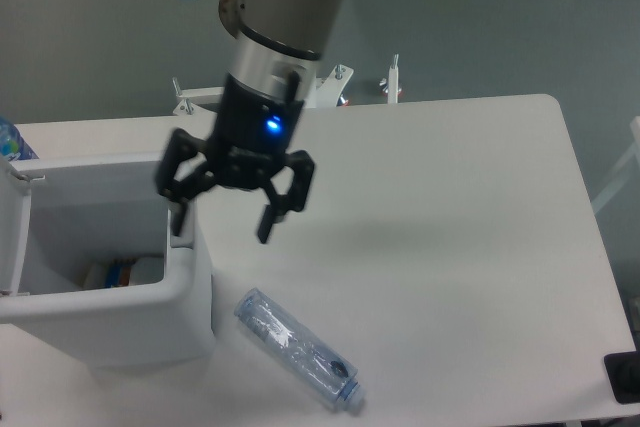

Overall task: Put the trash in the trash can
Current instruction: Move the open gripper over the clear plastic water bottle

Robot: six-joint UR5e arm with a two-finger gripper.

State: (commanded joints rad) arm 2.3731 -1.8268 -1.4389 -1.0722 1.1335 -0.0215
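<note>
A clear crushed plastic bottle (297, 349) with a bluish cap end lies on the white table in front of the trash can (120, 322), a white boxy bin at the left whose top stands open. Inside the bin I see white and blue-orange scraps (122, 272); the crumpled white wrapper cannot be made out apart from them. My gripper (222, 224) hangs open and empty above the table, just right of the bin's right wall and up-left of the bottle. Its left finger overlaps the bin's rim in the view.
The bin's raised lid (12, 227) stands at the far left edge. A blue-capped bottle (10, 140) peeks in behind it. The arm's white pedestal and metal brackets (392, 77) stand beyond the table's far edge. A dark object (624, 377) sits at the bottom right corner.
</note>
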